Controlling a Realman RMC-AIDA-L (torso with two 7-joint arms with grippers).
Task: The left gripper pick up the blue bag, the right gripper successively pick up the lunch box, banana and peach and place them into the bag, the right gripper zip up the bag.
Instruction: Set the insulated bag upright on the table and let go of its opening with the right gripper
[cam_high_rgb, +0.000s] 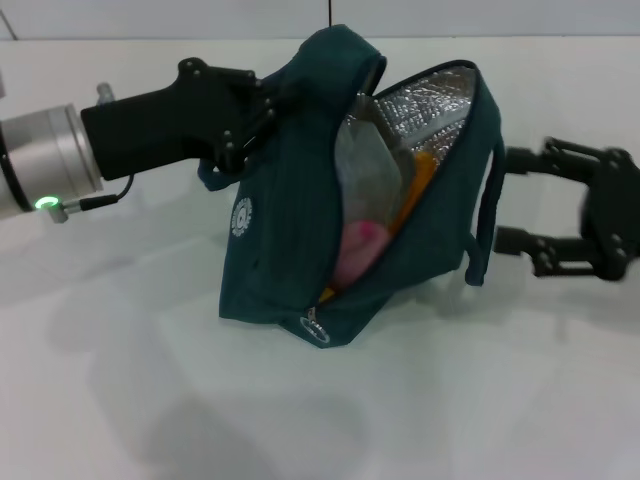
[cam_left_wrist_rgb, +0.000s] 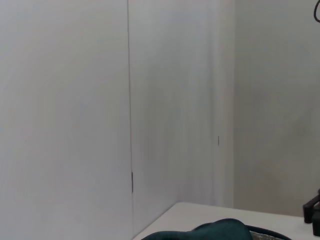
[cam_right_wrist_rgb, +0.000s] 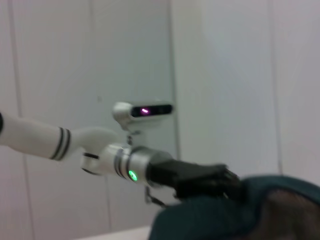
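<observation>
The blue bag (cam_high_rgb: 285, 230) stands tilted on the white table, its mouth wide open and the foil lining showing. My left gripper (cam_high_rgb: 252, 112) is shut on the bag's upper left edge and holds it up. Inside the bag lie the clear lunch box (cam_high_rgb: 365, 165), the orange banana (cam_high_rgb: 418, 185) and the pink peach (cam_high_rgb: 358, 245). My right gripper (cam_high_rgb: 512, 200) is open just to the right of the bag, beside its side handle (cam_high_rgb: 490, 205), with nothing between its fingers. The right wrist view shows the left gripper (cam_right_wrist_rgb: 227, 179) at the bag (cam_right_wrist_rgb: 280, 205).
The zipper's ring pull (cam_high_rgb: 313, 326) hangs at the bag's lower front end. White table (cam_high_rgb: 120, 390) spreads in front of and around the bag. The bag's top (cam_left_wrist_rgb: 215, 232) shows in the left wrist view, with white walls behind.
</observation>
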